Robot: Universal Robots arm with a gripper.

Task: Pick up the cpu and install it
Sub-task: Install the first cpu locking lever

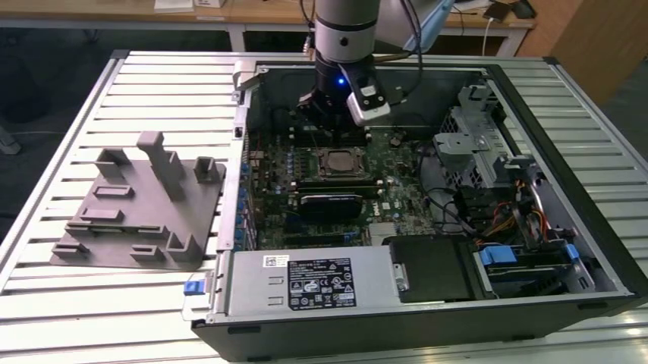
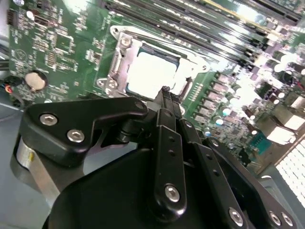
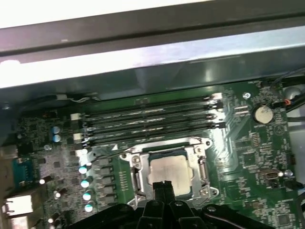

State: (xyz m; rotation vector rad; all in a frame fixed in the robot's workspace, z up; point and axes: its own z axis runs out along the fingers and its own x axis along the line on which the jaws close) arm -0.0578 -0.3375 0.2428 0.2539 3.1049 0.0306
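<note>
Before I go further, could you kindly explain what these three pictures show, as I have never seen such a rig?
This is a robot arm reaching into an open computer case that lies on a slatted metal table. The exterior view looks on from outside; both wrist views ride on the arm and look past its gripper. A grey holder lies on the table at the exterior view's left. The gripper is shut, holding nothing, close over the cpu, the silver square sitting in its socket on the green motherboard.
</note>
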